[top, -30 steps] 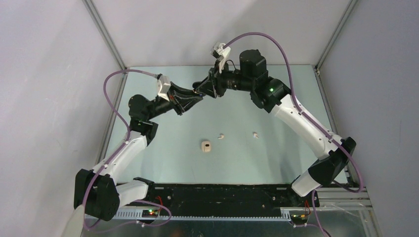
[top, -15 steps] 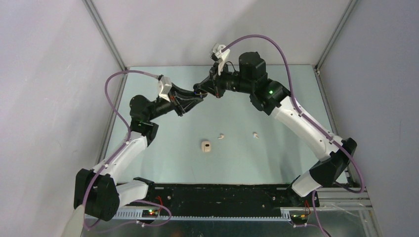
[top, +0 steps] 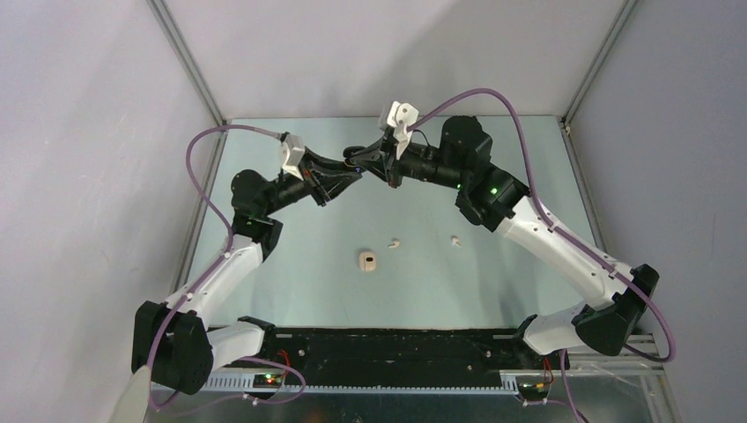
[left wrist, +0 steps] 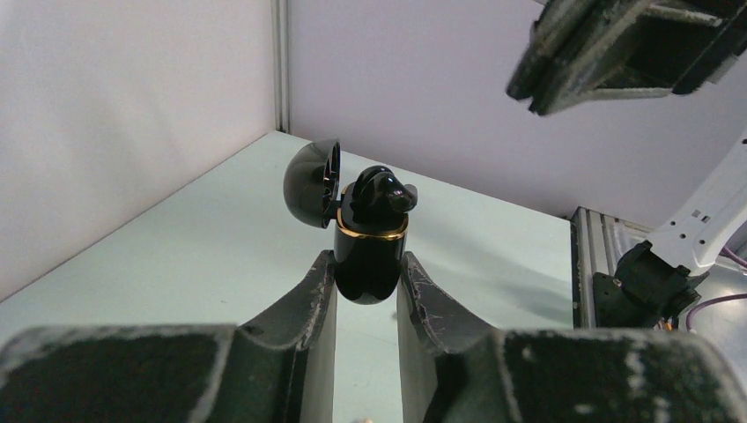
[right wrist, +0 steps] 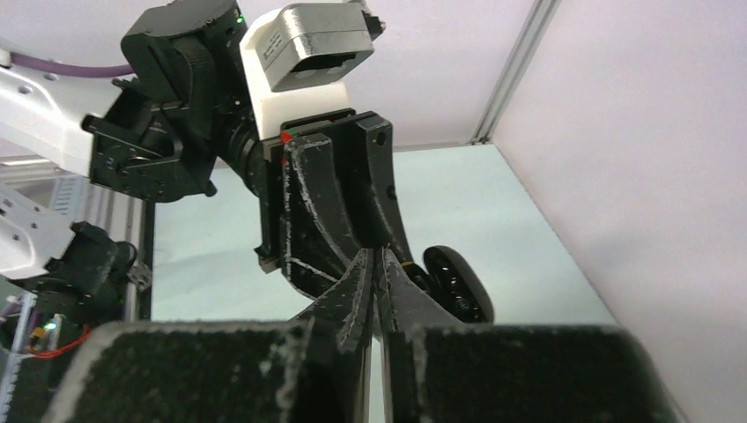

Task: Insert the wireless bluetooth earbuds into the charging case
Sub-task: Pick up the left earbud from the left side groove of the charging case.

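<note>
Right elbow (top: 627, 300) outward; gripper (top: 368, 160) beside case (left wrist: 370, 257)

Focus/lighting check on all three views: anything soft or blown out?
Left wrist: black case sharp, its gold band glinting, near fingers soft. Right wrist: own fingers blurred across the bottom, the white camera housing behind them crisper. Top external: even light, faint shadows, no glare; the white earbuds are tiny and barely resolved.

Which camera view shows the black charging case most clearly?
Left wrist: the black case, lid open, sits unobstructed in the left gripper. Right wrist shows only part of it; top external barely shows it.
</note>
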You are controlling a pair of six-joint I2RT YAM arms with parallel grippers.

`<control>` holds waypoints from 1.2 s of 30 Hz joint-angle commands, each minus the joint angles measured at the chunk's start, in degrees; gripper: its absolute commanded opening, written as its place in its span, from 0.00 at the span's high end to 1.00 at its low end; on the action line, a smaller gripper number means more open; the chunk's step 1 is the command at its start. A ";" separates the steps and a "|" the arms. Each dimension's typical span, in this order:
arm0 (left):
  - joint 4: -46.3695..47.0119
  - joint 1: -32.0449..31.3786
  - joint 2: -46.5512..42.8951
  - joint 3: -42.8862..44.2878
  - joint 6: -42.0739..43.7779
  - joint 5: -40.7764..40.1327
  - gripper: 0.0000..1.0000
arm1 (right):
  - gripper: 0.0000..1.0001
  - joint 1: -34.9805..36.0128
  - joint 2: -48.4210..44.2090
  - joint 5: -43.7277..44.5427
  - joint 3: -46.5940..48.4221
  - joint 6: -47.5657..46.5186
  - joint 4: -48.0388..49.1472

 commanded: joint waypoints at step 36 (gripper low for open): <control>-0.22 0.12 -0.51 -1.19 10.92 8.69 1.00 | 0.53 -4.25 12.98 -14.31 26.40 -16.02 -37.05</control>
